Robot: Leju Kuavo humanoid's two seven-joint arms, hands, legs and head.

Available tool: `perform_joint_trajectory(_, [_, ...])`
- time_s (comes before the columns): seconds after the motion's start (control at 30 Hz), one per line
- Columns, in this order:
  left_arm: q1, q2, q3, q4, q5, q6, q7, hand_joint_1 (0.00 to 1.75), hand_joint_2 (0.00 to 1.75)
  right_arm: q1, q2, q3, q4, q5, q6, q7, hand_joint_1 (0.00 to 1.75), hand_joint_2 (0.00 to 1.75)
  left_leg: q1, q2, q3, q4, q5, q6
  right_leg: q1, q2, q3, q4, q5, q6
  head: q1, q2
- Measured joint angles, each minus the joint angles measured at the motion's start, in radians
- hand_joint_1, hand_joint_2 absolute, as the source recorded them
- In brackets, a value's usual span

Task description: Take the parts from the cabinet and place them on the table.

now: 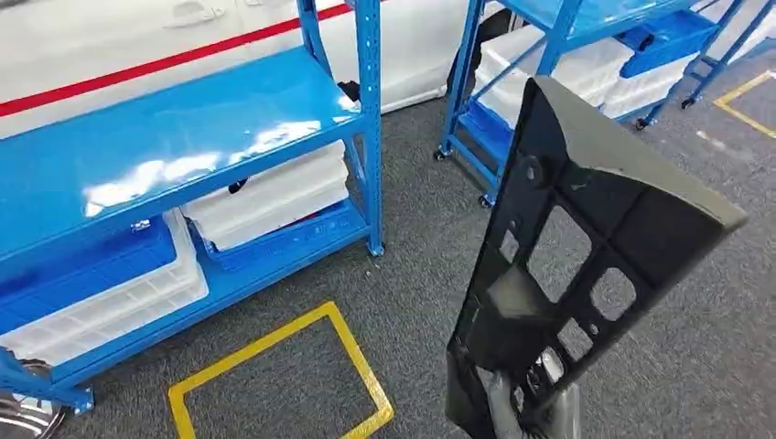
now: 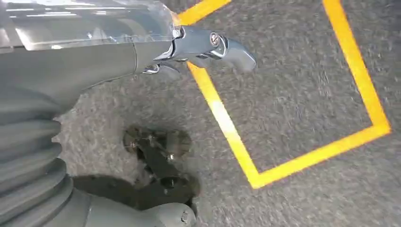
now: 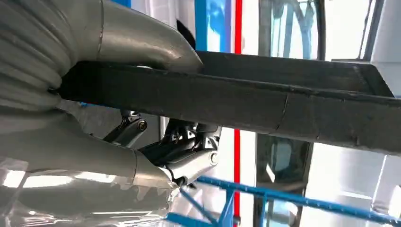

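Note:
A large black plastic part [image 1: 586,247] with several cut-out openings stands upright in the lower right of the head view, over the grey floor. My right hand [image 1: 529,407] grips it at its lower end. In the right wrist view the part [image 3: 283,109] runs as a long dark bar across the palm of my right hand [image 3: 142,146], with the thumb over it and the fingers curled under it. My left hand [image 2: 142,52] hangs above the floor with nothing in it, its fingers [image 2: 217,47] apart from the thumb [image 2: 165,215].
A blue shelf rack [image 1: 183,137] stands at the left with white crates [image 1: 274,197] and a blue crate [image 1: 91,270] on its lower level. A second blue rack [image 1: 558,37] with white crates is at the back right. A yellow square [image 1: 274,366] marks the grey floor.

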Motion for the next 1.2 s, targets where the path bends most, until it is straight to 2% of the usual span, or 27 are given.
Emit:
perform_joint_trajectory(0.03, [0.002, 0.0, 0.001, 0.0, -0.001, 0.0, 0.0, 0.0, 1.75, 0.001, 0.0, 0.0, 0.0, 0.0, 0.0, 0.0, 1.75, 1.75, -0.003, 0.015, -0.002, 0.001, -0.001, 0.001, -0.001, -0.007, -0.034, 0.073, -0.03, 0.003, 0.0, 0.0])
perform_joint_trajectory(0.07, [0.002, 0.0, 0.002, 0.0, -0.002, -0.001, 0.0, 0.0, 1.75, 0.003, 0.0, 0.0, 0.0, 0.0, 0.0, 0.0, 1.75, 1.75, -0.005, 0.031, -0.005, 0.003, -0.001, 0.002, -0.002, -0.011, -0.055, 0.12, -0.04, 0.006, 0.0, 0.0])
perform_joint_trajectory(0.1, [0.001, 0.0, 0.003, 0.0, -0.002, -0.002, 0.0, 0.0, 1.75, 0.005, 0.0, 0.0, 0.0, 0.0, 0.0, 0.001, 1.75, 1.75, -0.006, 0.045, -0.006, 0.004, -0.002, 0.002, -0.002, -0.014, -0.052, 0.118, -0.028, 0.006, 0.0, 0.0])
perform_joint_trajectory(0.13, [0.0, 0.0, 0.004, 0.0, -0.002, -0.003, 0.0, 0.0, 1.75, 0.005, 0.0, 0.0, 0.0, 0.0, 0.0, 0.001, 1.75, 1.75, -0.007, 0.057, -0.006, 0.006, -0.004, 0.001, -0.002, -0.018, -0.024, 0.072, 0.004, 0.006, 0.0, 0.0])
perform_joint_trajectory(0.17, [0.0, -0.001, 0.005, 0.0, -0.002, -0.003, 0.0, 0.0, 1.75, 0.005, 0.0, -0.001, 0.0, 0.0, -0.001, 0.002, 1.75, 1.75, -0.008, 0.069, -0.005, 0.006, -0.006, 0.0, -0.001, -0.026, 0.027, -0.013, 0.044, 0.002, 0.0, 0.0])
perform_joint_trajectory(0.2, [0.0, -0.002, 0.005, 0.0, -0.003, -0.004, 0.0, 0.0, 1.75, 0.005, 0.0, -0.001, 0.0, 0.0, 0.0, 0.002, 1.75, 1.75, -0.009, 0.08, -0.001, 0.007, -0.009, -0.003, 0.002, -0.049, 0.086, -0.111, 0.079, -0.004, 0.001, 0.0])
perform_joint_trajectory(0.23, [0.0, -0.002, 0.005, 0.0, -0.004, -0.005, 0.0, 0.0, 1.75, 0.004, 0.0, -0.001, 0.0, 0.0, 0.0, 0.002, 1.75, 1.75, -0.012, 0.089, 0.003, 0.008, -0.011, -0.007, 0.009, -0.093, 0.121, -0.181, 0.073, -0.016, 0.0, 0.0])
perform_joint_trajectory(0.37, [-0.008, -0.003, 0.007, 0.0, -0.005, -0.007, 0.0, 0.0, 1.75, 0.008, 0.0, -0.003, 0.0, 0.0, 0.0, 0.002, 1.75, 1.75, -0.016, 0.119, 0.011, 0.006, -0.015, -0.026, 0.017, -0.054, 0.116, -0.182, 0.083, -0.035, -0.001, 0.0])
perform_joint_trajectory(0.4, [-0.009, -0.003, 0.007, 0.0, -0.005, -0.008, 0.0, 0.0, 1.75, 0.009, 0.0, -0.003, -0.001, 0.0, 0.0, 0.002, 1.75, 1.75, -0.016, 0.111, 0.01, 0.011, -0.023, -0.035, 0.003, -0.042, 0.121, -0.195, 0.092, -0.046, 0.001, 0.0])
perform_joint_trajectory(0.43, [-0.009, -0.002, 0.008, 0.0, -0.005, -0.008, 0.0, 0.0, 1.75, 0.009, 0.0, -0.003, -0.003, 0.0, 0.0, 0.002, 1.75, 1.75, -0.012, 0.058, 0.004, 0.033, -0.043, -0.041, 0.002, -0.036, 0.121, -0.198, 0.095, -0.05, -0.005, 0.0])
perform_joint_trajectory(0.47, [-0.008, -0.002, 0.008, 0.0, -0.005, -0.007, 0.0, 0.0, 1.75, 0.007, 0.0, -0.003, -0.003, 0.0, 0.0, 0.002, 1.75, 1.75, -0.009, 0.024, -0.017, 0.085, -0.081, -0.044, 0.001, -0.028, 0.118, -0.198, 0.098, -0.055, -0.008, 0.0])
perform_joint_trajectory(0.53, [-0.005, -0.002, 0.009, 0.0, -0.005, -0.007, 0.0, 0.0, 1.75, 0.007, 0.0, -0.003, -0.003, 0.0, 0.0, 0.002, 1.75, 1.75, -0.004, 0.006, -0.088, 0.245, -0.162, -0.049, 0.002, -0.005, 0.112, -0.197, 0.101, -0.058, -0.008, 0.0])
perform_joint_trajectory(0.57, [-0.003, -0.002, 0.01, 0.0, -0.005, -0.008, 0.0, 0.0, 1.75, 0.007, 0.0, -0.003, -0.003, 0.0, 0.0, 0.002, 1.75, 1.75, -0.003, 0.006, -0.119, 0.311, -0.18, -0.052, 0.002, 0.008, 0.11, -0.196, 0.101, -0.058, -0.008, 0.0])
perform_joint_trajectory(0.6, [-0.001, -0.003, 0.01, 0.0, -0.005, -0.007, 0.0, 0.0, 1.75, 0.009, 0.0, -0.003, -0.003, 0.0, 0.0, 0.002, 1.75, 1.75, -0.001, 0.006, -0.125, 0.323, -0.17, -0.053, 0.002, 0.021, 0.11, -0.194, 0.102, -0.057, -0.008, 0.0])
perform_joint_trajectory(0.63, [0.0, -0.003, 0.01, 0.0, -0.005, -0.008, 0.0, 0.0, 1.75, 0.009, 0.0, -0.003, -0.003, 0.0, 0.0, 0.002, 1.75, 1.75, 0.002, 0.005, -0.112, 0.29, -0.138, -0.054, 0.001, 0.035, 0.11, -0.191, 0.102, -0.057, -0.008, 0.0])
perform_joint_trajectory(0.7, [-0.001, -0.003, 0.01, 0.0, -0.005, -0.007, 0.0, 0.0, 1.75, 0.009, 0.0, -0.003, -0.003, -0.002, 0.0, 0.002, 1.75, 1.75, 0.008, -0.012, -0.037, 0.123, -0.04, -0.052, 0.0, 0.063, 0.11, -0.184, 0.1, -0.053, -0.008, 0.0])
perform_joint_trajectory(0.73, [0.001, -0.002, 0.01, 0.0, -0.005, -0.008, 0.0, 0.0, 1.75, 0.009, 0.0, -0.003, -0.003, -0.002, 0.0, 0.001, 1.75, 1.75, 0.014, -0.065, -0.007, 0.049, -0.012, -0.051, -0.002, 0.073, 0.106, -0.18, 0.1, -0.048, -0.008, 0.0])
perform_joint_trajectory(0.77, [0.001, -0.002, 0.01, 0.0, -0.006, -0.008, 0.0, 0.0, 1.75, 0.008, 0.0, -0.003, -0.003, -0.003, 0.001, -0.001, 1.75, 1.75, 0.012, -0.087, -0.001, 0.028, -0.026, -0.048, 0.004, 0.083, 0.099, -0.171, 0.099, -0.041, -0.009, 0.0])
perform_joint_trajectory(0.83, [0.0, -0.003, 0.01, 0.0, -0.006, -0.014, 0.0, 0.0, 1.75, 0.01, 0.0, -0.003, -0.003, -0.01, 0.009, -0.013, 1.75, 1.75, 0.007, -0.07, -0.006, 0.029, -0.026, -0.043, -0.003, 0.107, 0.086, -0.172, 0.108, -0.025, -0.008, 0.0])
perform_joint_trajectory(0.9, [-0.003, -0.002, 0.01, 0.0, -0.005, -0.019, 0.0, 0.0, 1.75, 0.011, 0.002, -0.005, -0.005, -0.013, 0.032, -0.016, 1.75, 1.75, 0.01, -0.045, -0.001, 0.017, -0.015, -0.026, -0.002, 0.131, 0.08, -0.178, 0.117, -0.007, -0.006, 0.0])
perform_joint_trajectory(0.93, [-0.006, -0.002, 0.01, 0.0, -0.005, -0.021, 0.0, 0.0, 1.75, 0.012, 0.002, -0.007, -0.006, -0.012, 0.041, -0.018, 1.75, 1.75, 0.012, -0.026, 0.002, 0.009, -0.009, -0.017, -0.004, 0.098, 0.072, -0.156, 0.105, -0.008, -0.008, 0.0])
perform_joint_trajectory(0.97, [-0.006, -0.002, 0.01, 0.0, -0.005, -0.023, 0.0, 0.0, 1.75, 0.009, 0.003, -0.009, -0.007, -0.012, 0.046, -0.019, 1.75, 1.75, 0.011, -0.016, 0.002, 0.004, -0.006, -0.008, 0.002, 0.036, 0.049, -0.111, 0.067, -0.006, 0.003, 0.0])
perform_joint_trajectory(1.0, [-0.004, -0.002, 0.01, 0.0, -0.002, -0.024, 0.0, 0.0, 1.75, 0.005, 0.003, -0.011, -0.007, -0.012, 0.05, -0.019, 1.75, 1.75, 0.007, -0.002, 0.0, 0.004, -0.005, -0.006, 0.002, 0.009, 0.017, -0.043, 0.026, -0.002, 0.005, 0.0])
perform_joint_trajectory(1.07, [0.001, 0.0, 0.01, 0.0, -0.002, -0.026, 0.0, 0.0, 1.75, 0.005, 0.005, -0.014, -0.007, -0.011, 0.055, -0.021, 1.75, 1.75, 0.002, 0.029, -0.003, 0.005, -0.005, -0.005, -0.002, -0.009, -0.049, 0.098, -0.036, 0.004, 0.005, 0.0])
perform_joint_trajectory(1.1, [0.001, 0.0, 0.01, 0.0, -0.002, -0.027, 0.0, 0.0, 1.75, 0.007, 0.005, -0.015, -0.006, -0.011, 0.057, -0.023, 1.75, 1.75, 0.001, 0.045, -0.003, 0.006, -0.006, -0.005, -0.003, -0.012, -0.061, 0.126, -0.035, 0.006, 0.005, 0.0])
perform_joint_trajectory(1.13, [0.001, 0.0, 0.01, 0.0, 0.001, -0.027, 0.0, 0.0, 1.75, 0.007, 0.005, -0.016, -0.006, -0.011, 0.059, -0.025, 1.75, 1.75, 0.001, 0.058, -0.003, 0.006, -0.007, -0.006, -0.003, -0.015, -0.048, 0.106, -0.015, 0.006, 0.005, 0.0])
perform_joint_trajectory(1.2, [-0.001, 0.0, 0.01, 0.0, 0.001, -0.028, 0.0, 0.0, 1.75, 0.007, 0.007, -0.019, -0.006, -0.011, 0.06, -0.027, 1.75, 1.75, 0.001, 0.083, 0.001, 0.007, -0.011, -0.011, -0.002, -0.035, 0.044, -0.053, 0.065, 0.002, 0.005, 0.0])
